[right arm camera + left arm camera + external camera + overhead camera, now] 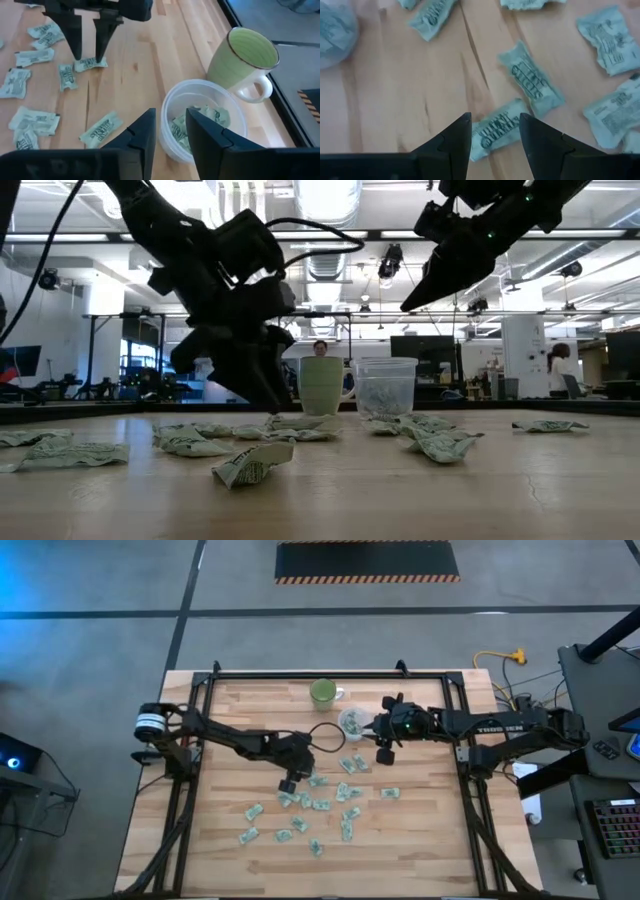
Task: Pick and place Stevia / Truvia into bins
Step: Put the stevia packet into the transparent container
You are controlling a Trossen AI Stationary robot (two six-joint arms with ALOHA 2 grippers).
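Light wooden plank table (420, 840) carries both dark arms. Left gripper (288, 783) stands low over the scattered sachets, fingers (457, 137) parted, straddling one pale green and white paper sachet (497, 131) lying flat on the wood. Right gripper (170, 131) hangs above the round clear plastic cup (172, 102), fingers apart, empty; several sachets lie inside. Green ceramic mug (323, 693) stands just beside the cup.

Counter (145, 55): pale matt wood planks; sachets (532, 80): crinkled paper; cup (200, 97): translucent plastic; mug (240, 62): glossy green ceramic.
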